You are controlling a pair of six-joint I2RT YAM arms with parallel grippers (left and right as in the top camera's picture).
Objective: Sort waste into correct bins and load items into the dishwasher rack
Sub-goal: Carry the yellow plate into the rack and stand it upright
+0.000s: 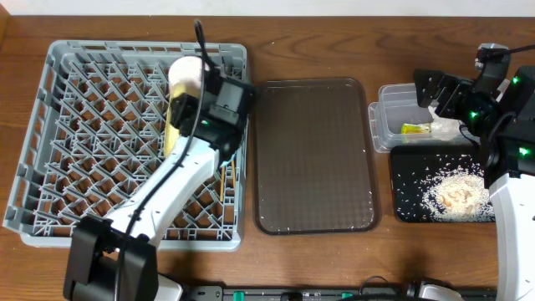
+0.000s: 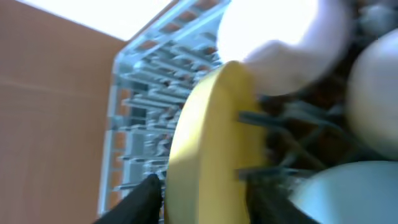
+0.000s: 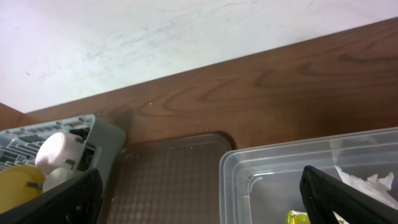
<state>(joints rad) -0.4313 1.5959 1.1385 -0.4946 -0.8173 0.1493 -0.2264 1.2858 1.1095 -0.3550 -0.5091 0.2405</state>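
The grey dishwasher rack (image 1: 134,48) fills the left of the worktop (image 1: 334,33), and in it the yellow plate (image 2: 211,143) stands on edge between pegs, just beside a white cup (image 1: 188,73). The left tool (image 2: 208,202), the nearer one, straddles the plate's rim with a finger at each face; I cannot tell whether they pinch it or stand just clear, so coming off calls for a pull along the plate's own plane. The right tool (image 3: 199,186), spread wide and empty, hangs over the clear tub (image 3: 249,168), well apart from the rack.
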